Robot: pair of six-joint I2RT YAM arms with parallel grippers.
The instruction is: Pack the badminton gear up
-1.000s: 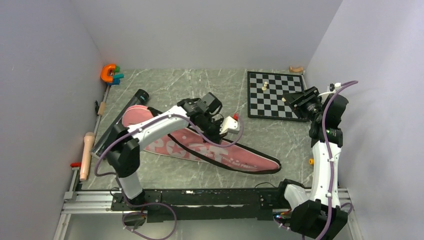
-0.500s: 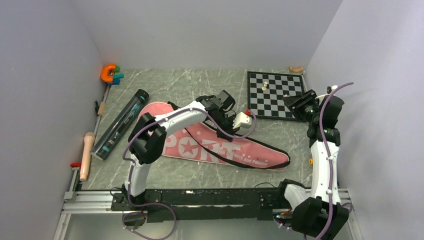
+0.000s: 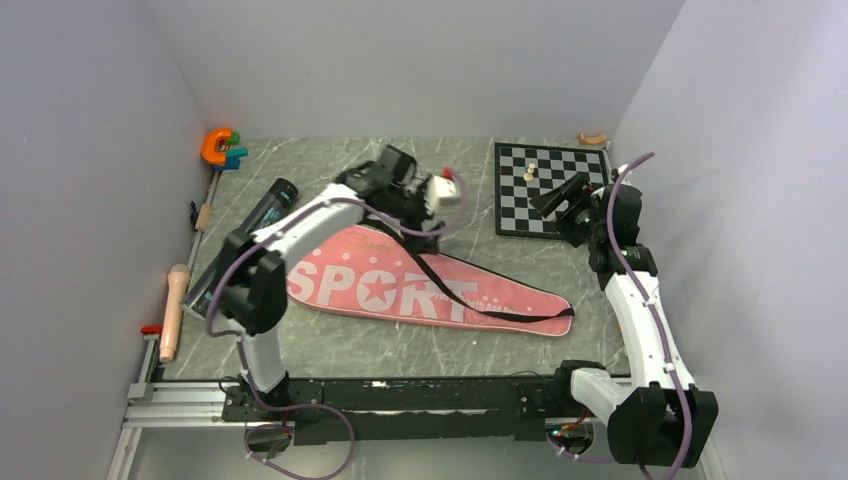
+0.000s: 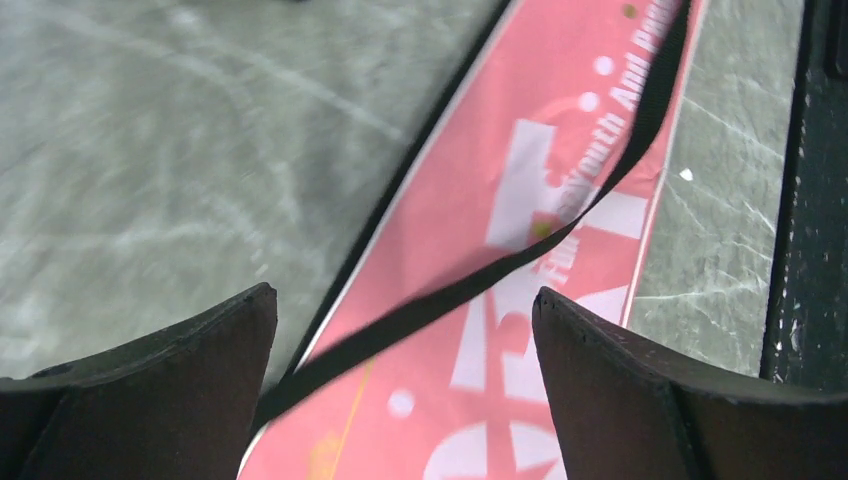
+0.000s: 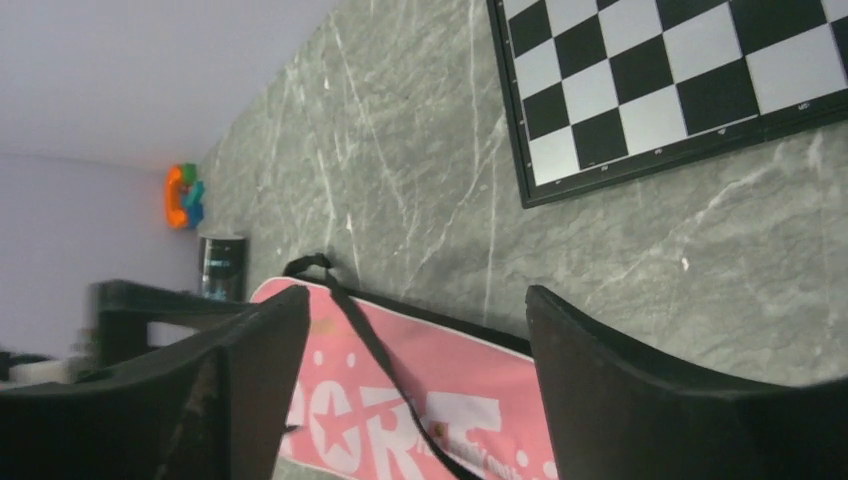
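Your left end effector [image 4: 405, 330] hangs over the pink SPORT racket bag [image 3: 380, 285] with its fingers spread wide and empty. The bag's black strap [image 4: 450, 290] crosses beneath the gap. The bag lies flat mid-counter [image 3: 300, 160], with the black tube [image 3: 272, 198] just beside its wide left end. Your right end effector [image 5: 415, 340] is spread too, holding nothing, near the chessboard [image 5: 650, 80].

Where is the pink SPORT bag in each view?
Top external: pink bag across the centre.
Left wrist: pink bag diagonal, centre to upper right.
Right wrist: pink bag at bottom centre.
Shared landmark: black strap crossing it.
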